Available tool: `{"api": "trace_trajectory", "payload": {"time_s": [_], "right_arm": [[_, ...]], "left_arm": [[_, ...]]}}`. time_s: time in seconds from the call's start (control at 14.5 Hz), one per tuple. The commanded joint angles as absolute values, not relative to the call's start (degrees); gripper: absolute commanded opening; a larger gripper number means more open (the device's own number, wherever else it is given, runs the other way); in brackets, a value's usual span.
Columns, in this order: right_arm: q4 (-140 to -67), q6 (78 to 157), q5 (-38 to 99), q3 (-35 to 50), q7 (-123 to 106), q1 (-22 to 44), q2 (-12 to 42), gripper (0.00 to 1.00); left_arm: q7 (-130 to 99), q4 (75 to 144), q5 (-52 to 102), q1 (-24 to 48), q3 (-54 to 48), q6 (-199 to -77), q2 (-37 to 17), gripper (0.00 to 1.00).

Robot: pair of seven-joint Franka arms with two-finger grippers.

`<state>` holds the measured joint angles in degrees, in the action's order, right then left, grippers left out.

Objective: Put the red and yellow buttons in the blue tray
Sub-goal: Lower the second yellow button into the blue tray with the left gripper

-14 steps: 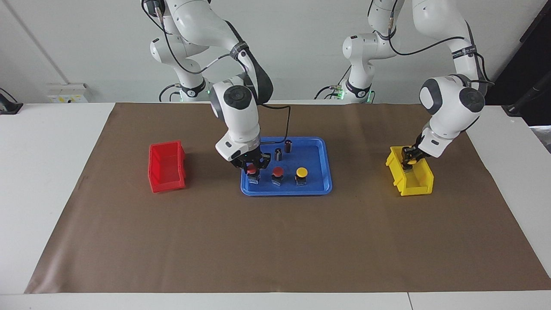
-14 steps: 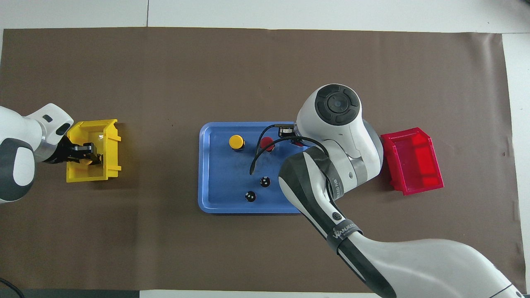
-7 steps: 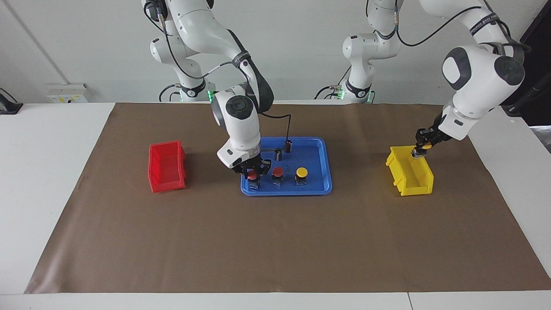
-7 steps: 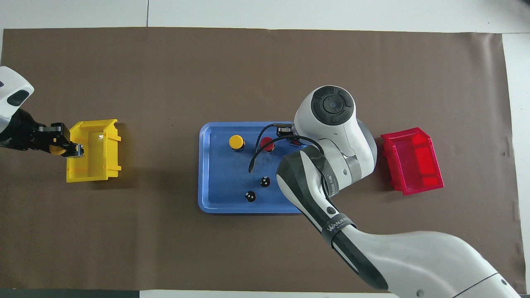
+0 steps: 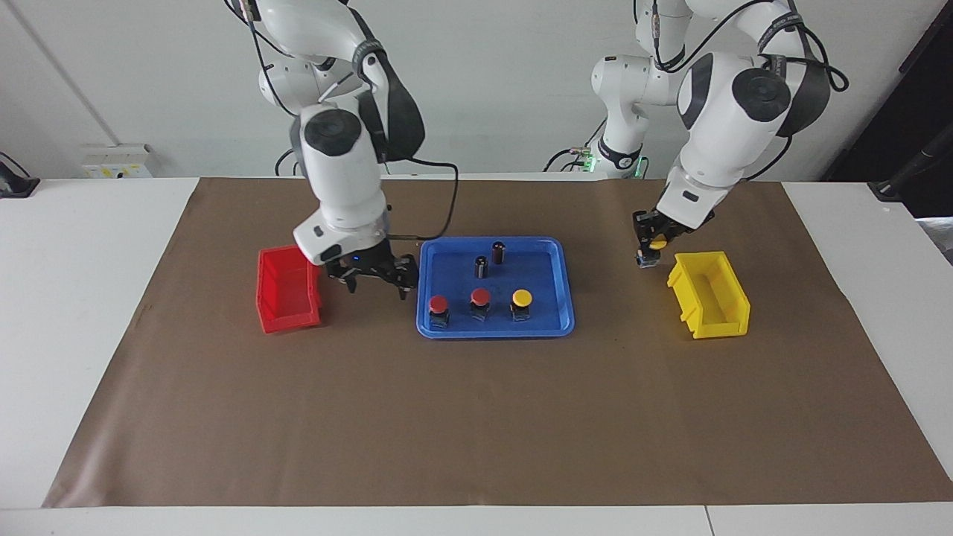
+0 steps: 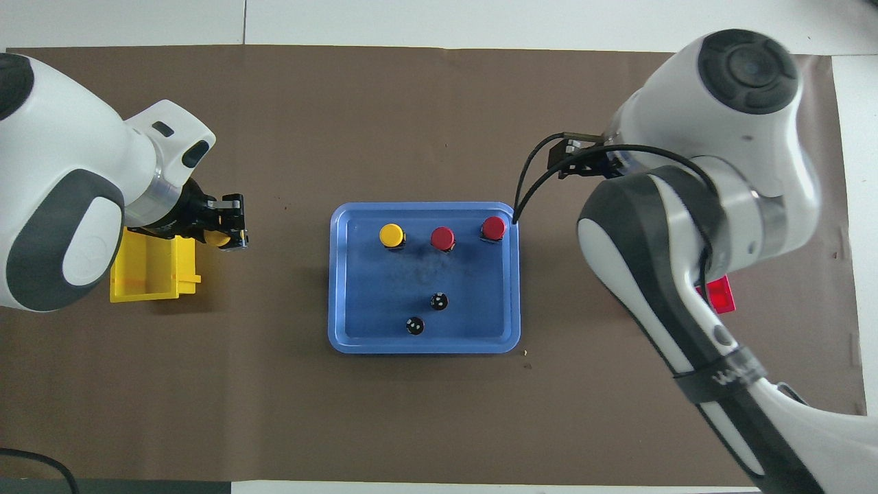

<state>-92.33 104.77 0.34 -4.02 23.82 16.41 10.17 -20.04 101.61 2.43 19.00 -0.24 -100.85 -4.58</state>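
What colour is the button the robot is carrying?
Yellow. The left gripper holds a yellow-capped button over the mat beside the yellow bin; the facing view shows it best.

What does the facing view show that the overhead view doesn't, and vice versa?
Facing only: the whole red bin, mostly covered by the right arm from above, and the right hand standing open over the mat beside the blue tray. Overhead only: the round tops of the two dark cylinders. Both: three buttons in the tray, and the left hand shut on a yellow button beside the yellow bin.
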Motion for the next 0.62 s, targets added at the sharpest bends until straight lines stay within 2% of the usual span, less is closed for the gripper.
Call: {"api": "trace_trajectory", "payload": {"time_s": [0.0,0.28,0.55], "right_arm": [[-92.8,99.2,-0.4,-3.4,17.3,10.0,5.2,1.0],[-93.6,93.4,-0.4,-3.4,7.2,0.4,1.2,1.0],[-94.5,87.8,-0.4,-3.5,-1.6,-3.6,-0.5,1.0]], "left_arm": [[-20.5,100.8,5.8,22.2,0.5,-106.1,-8.3,0.01],[-25.6,101.6,6.2,26.9,0.5,-111.2,-11.9,0.01],[-28.7,101.7,6.2,31.0,0.4,-114.2,-14.5,0.01]]}}
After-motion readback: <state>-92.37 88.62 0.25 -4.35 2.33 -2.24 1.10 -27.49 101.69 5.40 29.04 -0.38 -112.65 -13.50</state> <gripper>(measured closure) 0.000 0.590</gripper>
